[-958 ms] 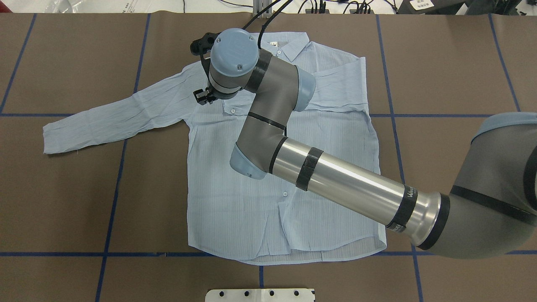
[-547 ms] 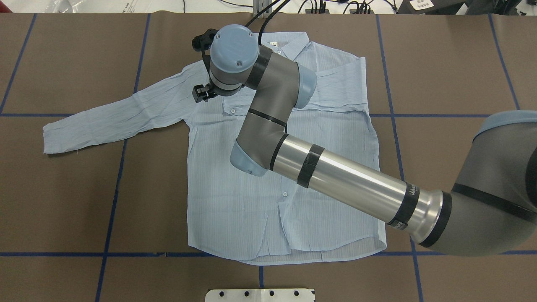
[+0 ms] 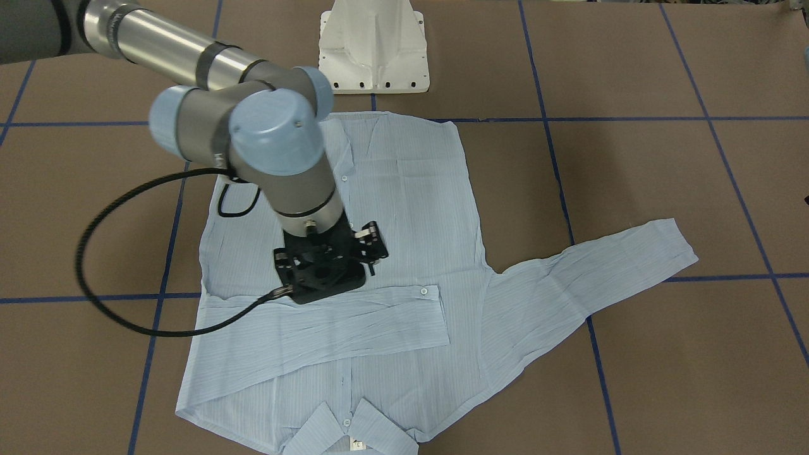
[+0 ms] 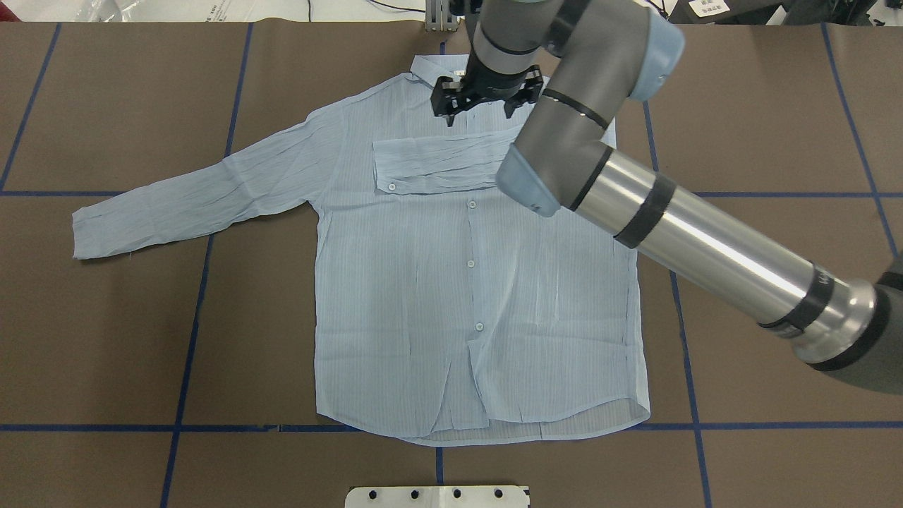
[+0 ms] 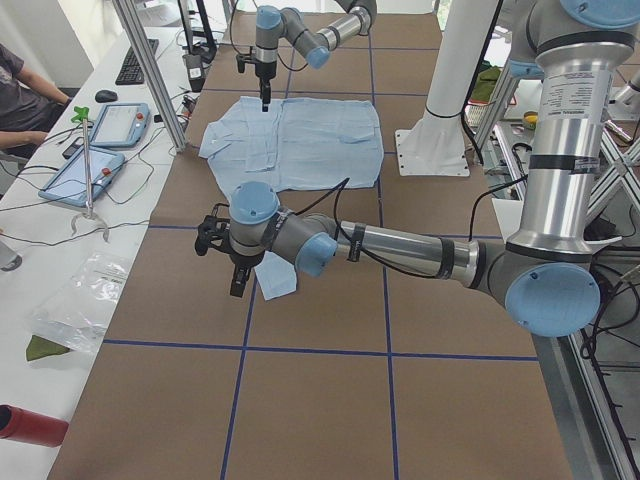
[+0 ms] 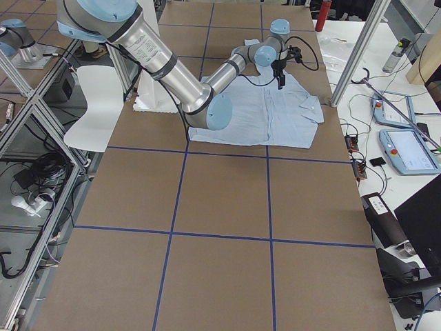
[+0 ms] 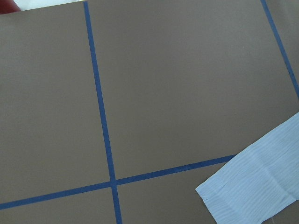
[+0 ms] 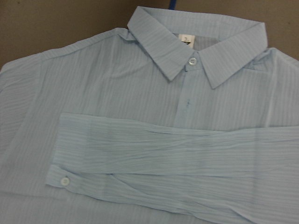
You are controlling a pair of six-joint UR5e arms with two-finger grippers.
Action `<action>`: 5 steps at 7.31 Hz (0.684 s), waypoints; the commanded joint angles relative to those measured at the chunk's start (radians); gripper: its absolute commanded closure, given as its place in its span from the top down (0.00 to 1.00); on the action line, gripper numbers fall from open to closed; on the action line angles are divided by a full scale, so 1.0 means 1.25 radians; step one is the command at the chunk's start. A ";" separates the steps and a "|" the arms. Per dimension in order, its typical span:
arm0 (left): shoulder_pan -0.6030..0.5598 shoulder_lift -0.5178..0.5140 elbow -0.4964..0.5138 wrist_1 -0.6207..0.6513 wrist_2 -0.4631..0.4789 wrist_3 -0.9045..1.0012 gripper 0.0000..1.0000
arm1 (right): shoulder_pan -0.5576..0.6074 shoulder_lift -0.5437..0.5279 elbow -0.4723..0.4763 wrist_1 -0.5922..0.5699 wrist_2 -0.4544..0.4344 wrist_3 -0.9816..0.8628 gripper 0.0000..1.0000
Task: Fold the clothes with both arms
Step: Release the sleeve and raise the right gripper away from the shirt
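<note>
The light blue striped shirt [image 4: 423,282] lies flat, front up, with its collar [image 8: 196,42] at the far side. One sleeve [image 4: 437,166] is folded across the chest. The other sleeve [image 4: 190,197] stretches out to the left. My right gripper [image 4: 480,106] hangs over the shirt just below the collar, jaws spread and holding nothing; it also shows in the front view [image 3: 325,268]. My left gripper [image 5: 238,280] shows only in the exterior left view, beside the outstretched sleeve's cuff [image 7: 257,186]. It is open.
The white pedestal base [image 3: 374,47] stands at the robot's side of the shirt. Blue tape lines [image 4: 190,317] cross the brown table cover. Tablets [image 5: 120,122], cables and an aluminium post [image 5: 150,70] stand along the far edge, near a seated person.
My right arm has swung from over the folded sleeve's cuff to the right and farther away, up to the collar. The folded sleeve now lies uncovered. The shirt has not moved.
</note>
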 commanded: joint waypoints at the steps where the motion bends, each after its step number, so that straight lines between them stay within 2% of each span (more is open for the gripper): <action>1: 0.068 0.052 0.001 -0.147 0.048 -0.184 0.99 | 0.092 -0.174 0.127 -0.013 0.077 -0.128 1.00; 3: 0.158 0.087 0.002 -0.256 0.122 -0.339 0.99 | 0.201 -0.245 0.141 -0.013 0.183 -0.246 1.00; 5: 0.188 0.104 0.006 -0.286 0.189 -0.411 0.99 | 0.275 -0.304 0.140 -0.015 0.205 -0.364 1.00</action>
